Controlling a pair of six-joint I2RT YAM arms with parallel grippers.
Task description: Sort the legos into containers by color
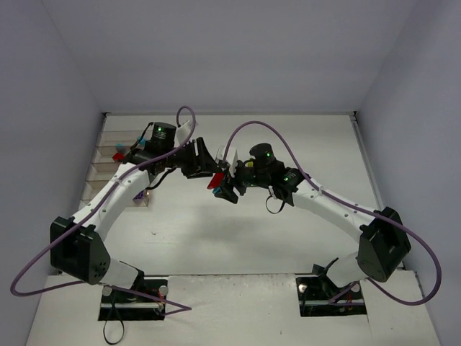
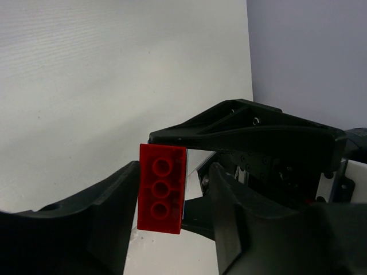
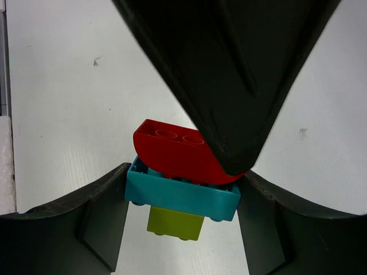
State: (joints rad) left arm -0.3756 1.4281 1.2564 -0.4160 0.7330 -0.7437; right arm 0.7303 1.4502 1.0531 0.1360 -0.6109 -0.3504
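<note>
My right gripper point(image 3: 182, 183) is shut on a cyan lego point(image 3: 178, 196). A red lego point(image 3: 172, 150) is stuck on one face of it and a lime green lego point(image 3: 175, 223) on the other. My left gripper point(image 2: 175, 177) stands around that red lego point(image 2: 162, 188): one finger point(image 2: 114, 200) touches it, the other stands a little off, so the jaws are open. Both grippers meet above the table's middle in the top view, left point(image 1: 214, 175) and right point(image 1: 230, 190), with the red lego point(image 1: 214, 181) between them. The clear containers point(image 1: 101, 173) stand at the far left.
A red lego point(image 1: 118, 155) and a cyan one point(image 1: 140, 144) show by the far containers, partly behind the left arm. A small purple piece point(image 1: 138, 196) lies near the closest container. The white walls close the table at the back and sides.
</note>
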